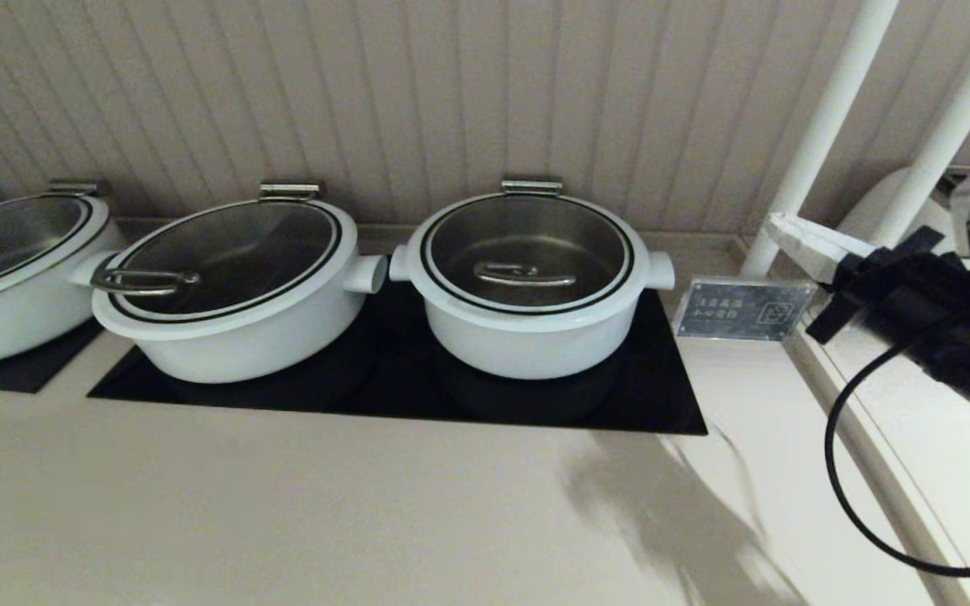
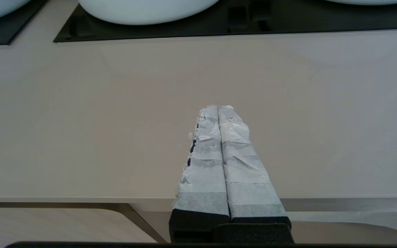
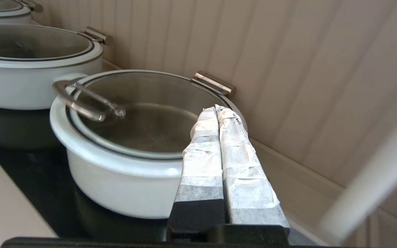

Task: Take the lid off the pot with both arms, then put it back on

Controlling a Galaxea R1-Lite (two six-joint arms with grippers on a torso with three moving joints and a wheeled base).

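Lid [image 1: 525, 252] seated on pot [image 1: 527, 332]. Your right gripper [image 3: 218, 109] hangs at its 3 o'clock, closed, empty; left gripper [image 2: 218, 108] closed, idling over counter [image 2: 115, 120].

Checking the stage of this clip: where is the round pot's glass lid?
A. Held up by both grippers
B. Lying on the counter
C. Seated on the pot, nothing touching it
C: the lid sits on the pot, untouched.

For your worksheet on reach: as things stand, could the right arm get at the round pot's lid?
Probably yes: the right claw, shut, hovers beside the lid with nothing between.
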